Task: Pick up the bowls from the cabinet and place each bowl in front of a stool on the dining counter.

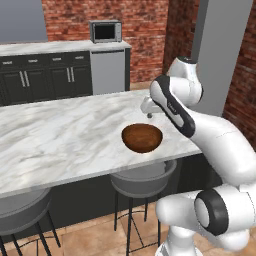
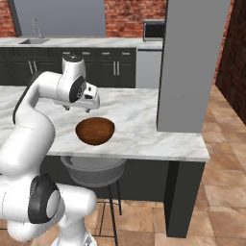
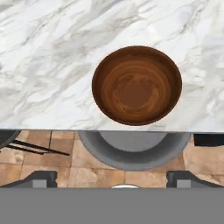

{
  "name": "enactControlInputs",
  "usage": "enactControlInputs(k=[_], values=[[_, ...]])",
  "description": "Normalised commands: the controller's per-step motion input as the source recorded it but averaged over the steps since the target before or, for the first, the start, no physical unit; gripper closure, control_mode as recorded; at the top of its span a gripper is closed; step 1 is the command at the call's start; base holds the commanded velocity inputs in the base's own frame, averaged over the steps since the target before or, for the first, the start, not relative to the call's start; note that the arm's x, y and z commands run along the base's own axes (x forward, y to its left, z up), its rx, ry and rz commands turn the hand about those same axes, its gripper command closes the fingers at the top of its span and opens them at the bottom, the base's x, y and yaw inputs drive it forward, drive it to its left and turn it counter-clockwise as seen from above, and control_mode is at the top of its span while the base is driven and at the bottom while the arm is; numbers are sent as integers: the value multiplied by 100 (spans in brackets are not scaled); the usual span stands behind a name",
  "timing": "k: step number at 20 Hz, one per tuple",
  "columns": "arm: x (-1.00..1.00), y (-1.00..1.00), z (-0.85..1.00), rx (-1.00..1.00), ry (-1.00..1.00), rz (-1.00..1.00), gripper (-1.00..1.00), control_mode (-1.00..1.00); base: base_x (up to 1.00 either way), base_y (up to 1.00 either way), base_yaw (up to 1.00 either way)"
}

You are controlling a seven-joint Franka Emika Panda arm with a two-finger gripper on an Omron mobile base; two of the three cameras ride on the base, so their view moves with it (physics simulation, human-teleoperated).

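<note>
Bowl [image 3: 136, 85] sits free on the dining counter [image 3: 48, 65], fingers [image 3: 42, 179] spread wide above, holding nothing.

Glossy reddish-brown wooden bowl [image 3: 136, 85] on smooth grey-veined marble counter [image 3: 48, 65]; stool [image 3: 131, 148] seat grey, padded.

The counter [image 3: 52, 65] hid most of the stool [image 3: 131, 148] at six o'clock; the gripper [image 1: 148, 111] fingers were visible.

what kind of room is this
Most likely a home kitchen with a breakfast bar: a long white grey-veined marble dining counter with round grey padded bar stools tucked under it, black base cabinets behind, and a silver microwave against red brick.
</note>
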Motion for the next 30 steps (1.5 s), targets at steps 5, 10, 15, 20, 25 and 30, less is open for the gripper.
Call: enactControlInputs(k=[5, 10, 15, 20, 25, 30], values=[[-91, -41, 44, -21, 0, -5, -100, -100, 0, 0, 0], [-88, -37, 23, -23, 0, -14, -100, -100, 0, 0, 0], [-88, -19, 0, -2, -9, -23, -100, -100, 0, 0, 0], [-52, -1, 0, 26, -5, -20, -100, -100, 0, 0, 0], [-12, 2, 0, 18, 0, -4, -100, -100, 0, 0, 0], [-1, 0, -1, -3, 0, 0, -100, -100, 0, 0, 0]])
